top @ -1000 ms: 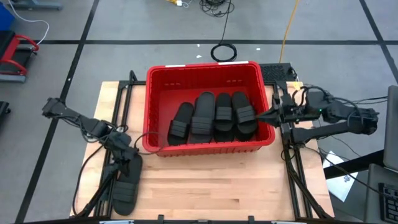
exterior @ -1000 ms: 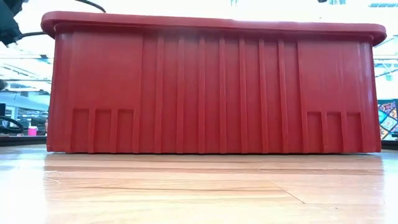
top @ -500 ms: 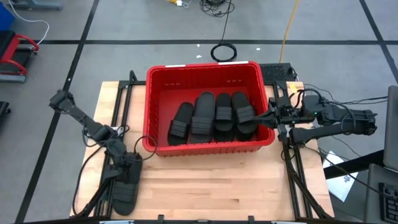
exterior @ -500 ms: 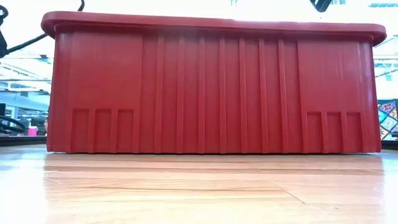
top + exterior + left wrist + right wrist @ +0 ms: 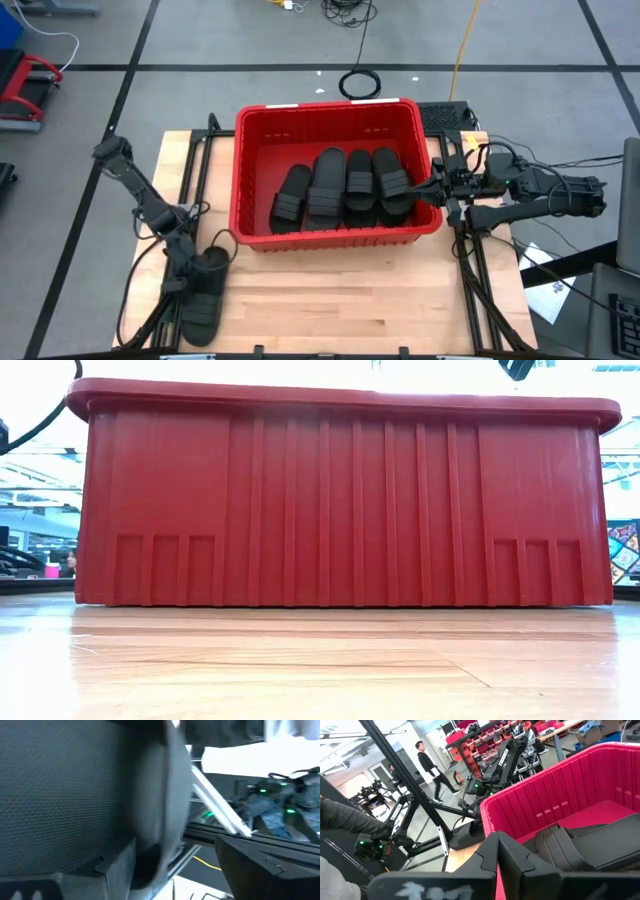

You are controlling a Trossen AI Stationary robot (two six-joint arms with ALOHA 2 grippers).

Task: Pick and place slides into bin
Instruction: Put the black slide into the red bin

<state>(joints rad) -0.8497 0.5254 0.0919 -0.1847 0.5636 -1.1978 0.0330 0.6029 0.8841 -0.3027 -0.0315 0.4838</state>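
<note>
The red bin (image 5: 325, 108) stands at the middle of the wooden table, and its near wall (image 5: 340, 510) fills the low view. Several black slides (image 5: 345, 185) lie side by side on its floor. One more slide (image 5: 203, 300) lies flat on the table at the near left. My left gripper (image 5: 188, 265) is down at that slide's left side, near its middle, and open. In the left wrist view the slide's side edge (image 5: 167, 805) runs between the spread fingers. My right gripper (image 5: 436, 189) is shut and level at the bin's right rim (image 5: 530, 795). My left gripper stands over the slide's edge (image 5: 167, 805), with one finger (image 5: 117, 870) in front of the textured surface and the other (image 5: 260, 865) off to the side. I cannot tell whether either finger touches it. My right gripper's shut fingertips are at the bin's right rim. I cannot tell whether they touch it.
Bare wooden tabletop (image 5: 340, 290) lies between the bin and the near edge. Black frame rails and cables (image 5: 180, 215) run along both table sides. A person (image 5: 427, 765) walks in the room beyond the table.
My left gripper has gone from beside the bin's near left corner toward the table's near edge and down to the left side of the slide on the table, near its middle. The arm's elbow has swung toward the far edge. The slide has kept its place.
</note>
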